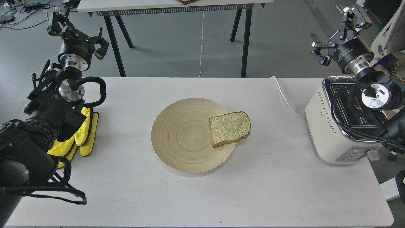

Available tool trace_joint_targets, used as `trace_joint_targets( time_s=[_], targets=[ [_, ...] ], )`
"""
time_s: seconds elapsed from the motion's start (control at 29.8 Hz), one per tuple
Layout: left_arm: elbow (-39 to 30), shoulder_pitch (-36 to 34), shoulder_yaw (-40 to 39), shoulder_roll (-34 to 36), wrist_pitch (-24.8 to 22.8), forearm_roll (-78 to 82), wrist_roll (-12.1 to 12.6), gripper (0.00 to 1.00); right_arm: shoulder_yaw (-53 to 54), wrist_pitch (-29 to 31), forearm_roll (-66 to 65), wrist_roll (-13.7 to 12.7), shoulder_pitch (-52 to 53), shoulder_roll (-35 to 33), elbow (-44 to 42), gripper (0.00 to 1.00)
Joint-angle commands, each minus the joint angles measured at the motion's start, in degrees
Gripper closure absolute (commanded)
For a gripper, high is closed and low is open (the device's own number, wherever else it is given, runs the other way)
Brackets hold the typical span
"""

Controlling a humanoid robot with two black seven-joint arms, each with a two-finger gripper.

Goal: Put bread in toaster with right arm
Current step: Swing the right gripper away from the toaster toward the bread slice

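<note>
The bread (pixel 230 128) lies flat on the right rim of a round wooden plate (pixel 180 139), its crust hanging slightly over the edge. The cream toaster (pixel 319 126) stands at the table's right edge, its chrome top partly hidden by my right arm. My right gripper (pixel 337 31) hangs high above and behind the toaster, open and empty, far from the bread. At the far left my left gripper (pixel 79 34) is raised, open and holding nothing.
Yellow-and-black gloves lie under my left arm at the table's left side. The toaster's white cord (pixel 284 98) runs back across the table. Another table (pixel 174 6) with black legs stands behind.
</note>
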Motion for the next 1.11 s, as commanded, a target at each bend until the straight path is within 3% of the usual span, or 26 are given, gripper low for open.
trace_joint_targets(
  time_s=[0.0,0.27,0.47,0.67,0.91,1.07],
  targets=[
    [0.00,0.08,0.09,-0.02,0.00,-0.06,0.00,0.00,-0.23,0.14,0.09,0.00,-0.21,-0.67,1.55,0.00],
    [0.00,0.08,0.09,0.16,0.00,-0.06,0.00,0.00,-0.58,-0.82,-0.88,0.09,-0.29,-0.67,3.48,0.00],
    [0.00,0.08,0.18,-0.02,0.00,0.03,0.18,0.00,-7.86,-11.00,-8.68,0.62,-1.70,-2.77,14.37,0.01],
    [0.00,0.08,0.18,0.07,0.00,0.03,0.18,0.00,-12.00,-16.20,-22.39,0.79,-4.07,-2.96,21.67,0.01],
    [0.00,0.08,0.18,-0.02,0.00,0.03,0.09,0.00,-17.36,-19.72,-37.08,0.71,-5.30,-2.17,22.21,0.01],
    [0.00,0.08,0.09,-0.28,0.00,0.03,0.00,0.00,-28.51,-26.21,-44.38,0.62,-5.31,2.13,19.59,0.01]
  ],
)
